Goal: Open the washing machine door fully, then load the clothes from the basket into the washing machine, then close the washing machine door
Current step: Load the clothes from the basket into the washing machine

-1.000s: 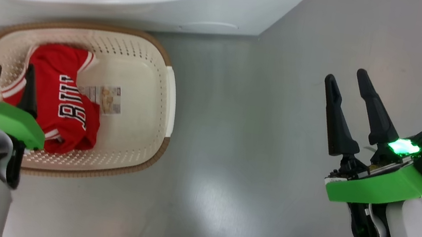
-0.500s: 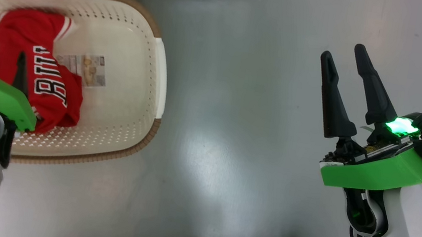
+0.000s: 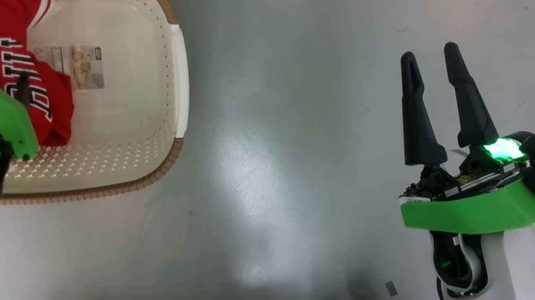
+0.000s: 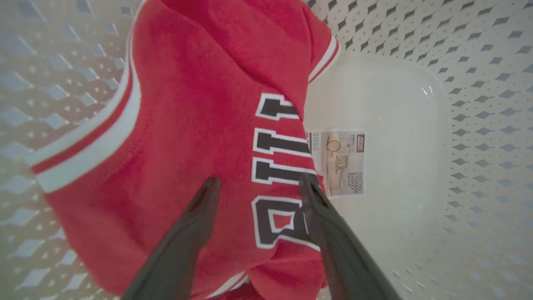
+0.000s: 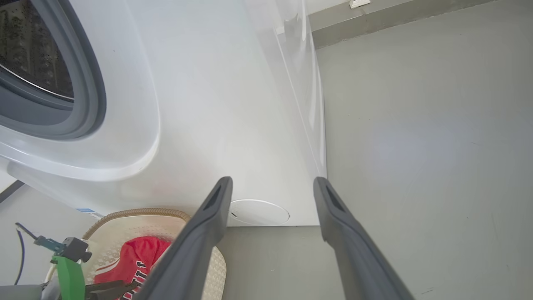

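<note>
Shifted lower over the lettered part of the clothes: left gripper, fingers spread, nothing clasped. Clothes are kept in the basket, beside the washing machine. Right gripper is held spread and empty above the floor.

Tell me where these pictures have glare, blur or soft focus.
Head view: a broad pale sheen on the floor, and the green light by the right gripper is blown out. Left wrist view: the basket wall looks smeared, the clothes sharper. Right wrist view: a bright streak on the washing machine side.
</note>
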Robot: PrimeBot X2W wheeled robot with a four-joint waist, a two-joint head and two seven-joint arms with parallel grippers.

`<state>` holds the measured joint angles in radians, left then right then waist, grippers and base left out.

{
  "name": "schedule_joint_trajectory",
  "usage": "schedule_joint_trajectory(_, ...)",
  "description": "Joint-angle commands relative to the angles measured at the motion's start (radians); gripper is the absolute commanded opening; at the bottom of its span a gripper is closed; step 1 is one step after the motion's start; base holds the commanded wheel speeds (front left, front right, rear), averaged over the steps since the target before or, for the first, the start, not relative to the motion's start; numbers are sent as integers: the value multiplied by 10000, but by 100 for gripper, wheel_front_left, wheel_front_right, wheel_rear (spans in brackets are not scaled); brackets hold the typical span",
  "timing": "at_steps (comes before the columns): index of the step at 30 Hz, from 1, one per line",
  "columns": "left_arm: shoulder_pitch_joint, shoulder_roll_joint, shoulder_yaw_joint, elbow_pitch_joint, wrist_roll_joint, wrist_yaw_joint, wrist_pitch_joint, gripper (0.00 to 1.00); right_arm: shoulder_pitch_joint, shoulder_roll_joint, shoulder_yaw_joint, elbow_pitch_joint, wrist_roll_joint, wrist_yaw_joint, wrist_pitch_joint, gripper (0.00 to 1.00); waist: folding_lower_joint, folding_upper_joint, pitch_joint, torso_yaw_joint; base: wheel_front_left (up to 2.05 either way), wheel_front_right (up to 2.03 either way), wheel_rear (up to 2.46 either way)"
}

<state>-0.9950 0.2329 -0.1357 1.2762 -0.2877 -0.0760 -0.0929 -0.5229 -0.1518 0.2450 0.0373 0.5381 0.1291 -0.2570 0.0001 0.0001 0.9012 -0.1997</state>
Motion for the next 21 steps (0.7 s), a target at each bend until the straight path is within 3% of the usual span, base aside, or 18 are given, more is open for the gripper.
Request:
schedule_joint_trajectory(1, 159, 425, 93, 21, -37, 45, 222, 100, 210, 84, 188, -269, -101, 16, -48, 100, -1, -1, 79, -38, 0, 0, 0)
schedule_joint_trajectory(20, 74, 574, -125, 131, -225, 226, 1583, 100, 86, 111, 221, -278, -123, 16, -48, 100, -1, -1, 383, -224, 0, 0, 0)
schedule_joint_trajectory(21, 88, 568, -139, 133, -235, 234, 1620, 94, 83, 117, 222, -274, -124, 16, -48, 100, -1, -1, 370, -227, 0, 0, 0)
